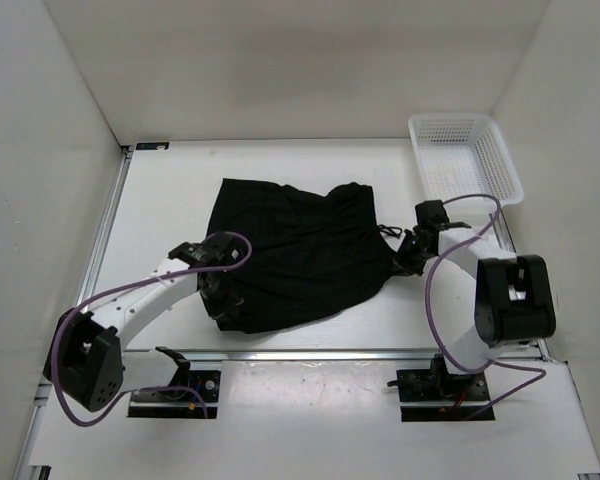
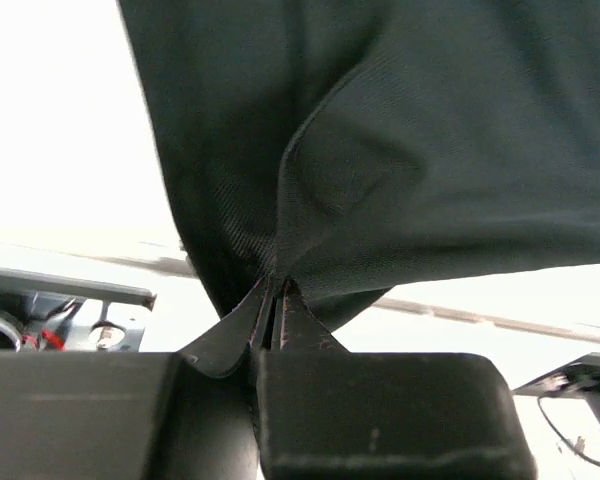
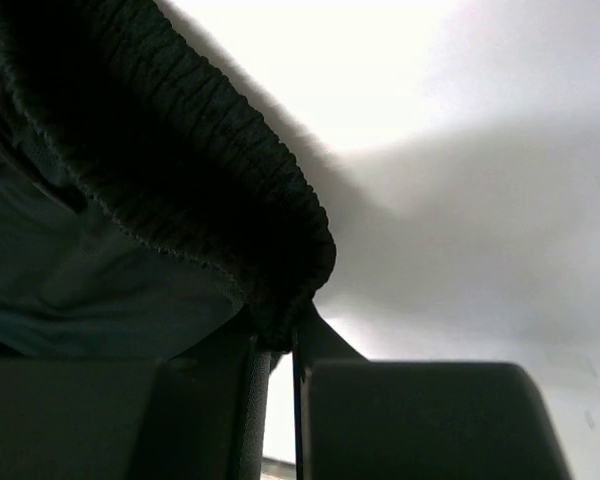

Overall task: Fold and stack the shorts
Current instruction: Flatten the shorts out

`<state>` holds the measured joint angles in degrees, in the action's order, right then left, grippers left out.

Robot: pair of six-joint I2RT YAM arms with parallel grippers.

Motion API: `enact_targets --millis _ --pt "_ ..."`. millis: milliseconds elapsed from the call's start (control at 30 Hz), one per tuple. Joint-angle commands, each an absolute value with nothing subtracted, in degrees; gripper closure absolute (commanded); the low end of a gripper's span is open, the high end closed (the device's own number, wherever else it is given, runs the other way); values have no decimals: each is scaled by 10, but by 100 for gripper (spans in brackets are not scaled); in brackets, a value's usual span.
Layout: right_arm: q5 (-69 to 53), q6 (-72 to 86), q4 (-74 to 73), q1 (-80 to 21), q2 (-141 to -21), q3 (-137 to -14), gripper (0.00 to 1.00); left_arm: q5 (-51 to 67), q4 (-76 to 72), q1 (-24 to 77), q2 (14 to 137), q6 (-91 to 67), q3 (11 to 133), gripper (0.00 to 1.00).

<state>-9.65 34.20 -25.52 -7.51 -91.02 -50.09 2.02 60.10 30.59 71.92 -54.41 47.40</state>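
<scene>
On bench [image 1: 170, 190], between both jaws: black shorts [image 1: 300, 255], spread loose. Left jaws clamped on pinched leg fabric; right jaws clamped on gathered waistband [image 3: 215, 205]. Likely soft, light, floppy (sags unless kept taut). Best held at hem and waistband corners.

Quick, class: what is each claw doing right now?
Left claw: shut on the shorts, pinching a fabric fold.
Right claw: shut on the shorts at the waistband.

Open table [image 1: 170, 190] surrounds the shorts [image 1: 290, 250]; only the basket [image 1: 463, 160] blocks the far right corner.
</scene>
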Motion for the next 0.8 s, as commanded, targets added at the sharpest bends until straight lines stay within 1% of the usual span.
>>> enact_targets --millis 0,100,133,167,200,233,267,300,333,367,400,433,467,500,533,567,600,667,700,733,767 --pt "-64 359 -304 -71 -849 -449 100 48 606 308 677 -574 432 89" --pt "-56 387 -330 -71 -775 -400 100 48 606 308 669 -579 425 89" --pt "-56 393 -337 -71 -760 -390 100 48 606 308 669 -570 434 86" --pt "-56 403 -351 -71 -745 -377 98 48 606 302 676 -564 441 79" --pt "-51 403 -359 -71 -717 -372 93 42 613 295 681 -549 460 61" --pt "-45 409 -368 -71 -704 -372 85 32 613 295 692 -541 471 46" --pt "-39 409 -377 -71 -690 -367 85 24 623 295 692 -534 483 28" --pt "-33 409 -394 -71 -665 -367 85 16 641 289 700 -523 509 6" --pt "-27 409 -403 -71 -653 -367 83 0 649 284 700 -518 520 2" --pt "-21 409 -411 -71 -644 -367 78 -9 655 279 705 -510 532 0" --pt "-10 403 -425 -71 -632 -367 70 -18 655 263 705 -499 557 0" --pt "-4 403 -425 -71 -632 -367 58 -26 662 253 705 -493 570 0" --pt "2 398 -432 -71 -626 -373 35 -33 662 243 719 -485 584 0" --pt "2 392 -432 -71 -626 -380 30 -33 653 232 727 -476 600 0" --pt "9 392 -438 -71 -626 -381 26 -33 643 216 737 -455 632 3" --pt "16 392 -438 -71 -633 -389 19 -27 620 210 769 -444 650 7" --pt "16 386 -443 -71 -633 -402 18 -27 610 205 790 -433 670 13" --pt "29 379 -450 -71 -646 -416 14 -35 603 200 843 -403 739 18" --pt "39 371 -450 -71 -646 -432 14 -35 603 200 900 -394 764 23" --pt "45 371 -450 -71 -646 -442 14 -35 603 200 928 -376 812 24" --pt "50 360 -450 -71 -646 -453 19 -35 603 200 955 -370 834 24"
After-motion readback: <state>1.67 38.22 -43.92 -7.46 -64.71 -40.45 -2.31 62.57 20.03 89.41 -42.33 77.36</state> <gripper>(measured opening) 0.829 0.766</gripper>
